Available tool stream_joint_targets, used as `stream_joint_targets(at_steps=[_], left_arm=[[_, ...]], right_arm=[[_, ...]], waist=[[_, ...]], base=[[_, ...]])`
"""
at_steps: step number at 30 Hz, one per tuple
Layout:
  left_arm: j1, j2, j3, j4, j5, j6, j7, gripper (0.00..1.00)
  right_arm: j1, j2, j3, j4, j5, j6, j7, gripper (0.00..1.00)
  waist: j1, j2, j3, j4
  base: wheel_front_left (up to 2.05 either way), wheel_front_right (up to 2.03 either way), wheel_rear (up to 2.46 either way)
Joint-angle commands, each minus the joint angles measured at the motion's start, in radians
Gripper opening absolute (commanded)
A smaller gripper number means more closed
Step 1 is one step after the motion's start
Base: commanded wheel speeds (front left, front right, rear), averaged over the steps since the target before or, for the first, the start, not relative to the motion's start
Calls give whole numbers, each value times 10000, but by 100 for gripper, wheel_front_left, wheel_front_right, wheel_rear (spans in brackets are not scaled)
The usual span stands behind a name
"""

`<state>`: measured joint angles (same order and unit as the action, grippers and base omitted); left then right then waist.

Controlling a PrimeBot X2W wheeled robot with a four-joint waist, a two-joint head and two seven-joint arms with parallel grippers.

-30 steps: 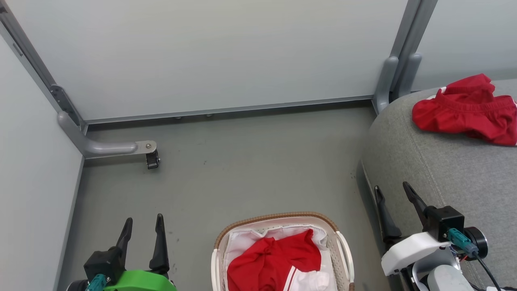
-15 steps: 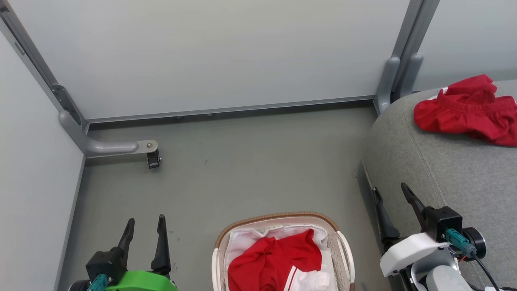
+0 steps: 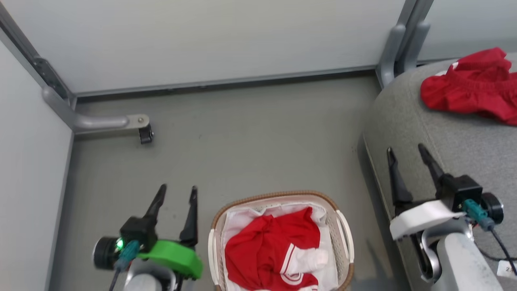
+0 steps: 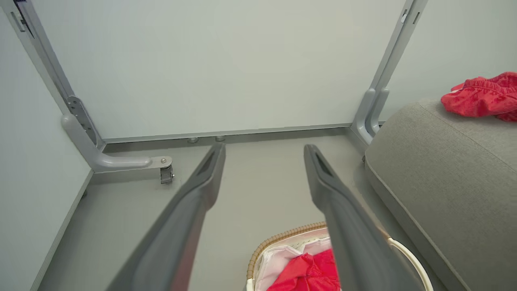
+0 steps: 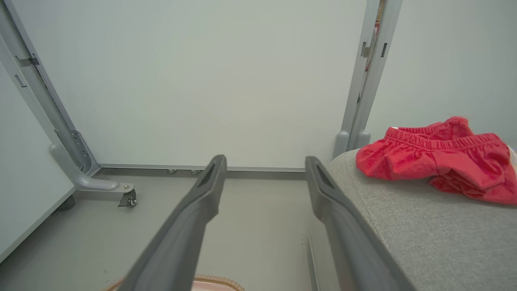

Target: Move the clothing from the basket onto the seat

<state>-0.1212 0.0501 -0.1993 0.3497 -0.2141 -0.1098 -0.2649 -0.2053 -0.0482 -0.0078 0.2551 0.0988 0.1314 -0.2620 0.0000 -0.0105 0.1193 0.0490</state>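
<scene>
The cream basket [image 3: 342, 238] with a brown rim stands on the floor at the bottom centre, and its rim [image 4: 278, 239] shows low in the left wrist view. Red clothing with white trim [image 3: 266, 250] [image 4: 307, 275] lies bunched in it on the white liner. Another red garment [image 3: 472, 87] [image 4: 480, 97] [image 5: 440, 155] rests on the grey seat [image 3: 456, 149] [image 4: 440, 173] [image 5: 428, 234] at the right. My left gripper [image 3: 177, 193] [image 4: 264, 148] hangs open and empty left of the basket. My right gripper [image 3: 407, 150] [image 5: 265, 159] is open and empty by the seat's left edge.
Pale partition panels close the back and left. A grey foot with a caster [image 3: 143, 133] [image 4: 165, 174] [image 5: 128, 199] juts onto the floor at the left. An upright post [image 3: 394, 48] stands by the seat's far corner. Bare grey floor [image 3: 250, 137] lies between panels and basket.
The camera has tilted, shifting the whole picture. Both grippers have risen higher in the head view and show more of their arms; both stay open. The clothing lies as before.
</scene>
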Motion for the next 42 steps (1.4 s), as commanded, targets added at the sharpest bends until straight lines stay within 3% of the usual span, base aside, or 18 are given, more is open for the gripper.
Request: stream_joint_targets(at_steps=[1, 9, 21, 28, 42], left_arm=[[-463, 6, -246, 173, 77, -64, 8, 100], [-2943, 19, -2923, 2347, -149, -211, 28, 100], [-5440, 39, -6246, 5875, -92, -215, 559, 100], [-6244, 58, -6842, 7446, 187, -216, 668, 100], [-7372, 331, -6454, 9051, -304, 241, 1001, 100]], right_arm=[[-270, -44, -111, -121, -141, -14, -45, 100], [-1596, -39, -356, -709, -654, -14, -45, 100], [-2939, -34, 333, -1644, 15, -14, -45, 100], [-3372, -31, 633, -2224, 340, -14, -45, 100], [-4220, -32, 1155, -2802, 807, -14, -45, 100]], waist=[[0, 105, 954, -156], [0, 105, 3166, -626], [0, 105, 5863, -1829], [0, 105, 6895, -2368], [0, 105, 8341, -3011]], base=[[0, 0, 0], [0, 0, 0], [0, 0, 0], [0, 0, 0], [0, 0, 0]])
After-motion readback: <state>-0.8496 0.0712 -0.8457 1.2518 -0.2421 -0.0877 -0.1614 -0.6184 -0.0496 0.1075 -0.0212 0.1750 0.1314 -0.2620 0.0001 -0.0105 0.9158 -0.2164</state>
